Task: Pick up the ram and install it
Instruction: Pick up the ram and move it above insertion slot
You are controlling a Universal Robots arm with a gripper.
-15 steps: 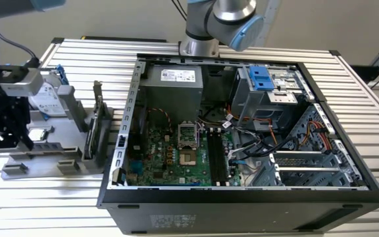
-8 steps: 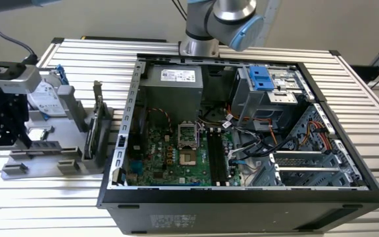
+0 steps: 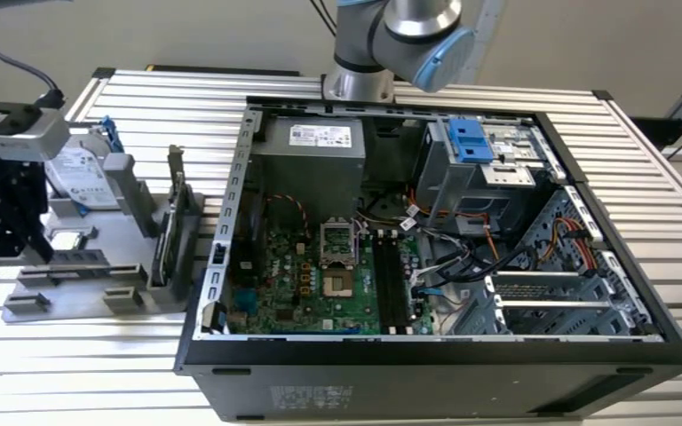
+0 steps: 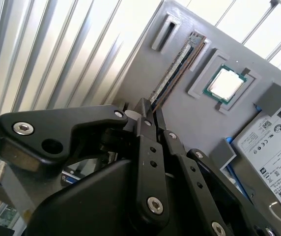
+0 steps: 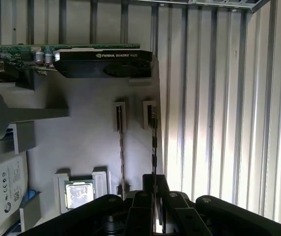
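Gripper [image 5: 155, 181] pinched shut on ram [image 5: 153, 140], standing edge-up in grey holder [image 5: 86, 147]

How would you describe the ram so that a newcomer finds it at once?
Find the flat grey plastic holder tray on the ribbed metal table. Near its square silver processor chip, the ram, a long thin circuit-board stick, stands on edge, nearest the black gripper. Unlike the broad black graphics card, it is very narrow.

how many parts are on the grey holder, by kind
ram: 1
processor chip: 1
hard drive: 1
expansion card: 1
total: 4
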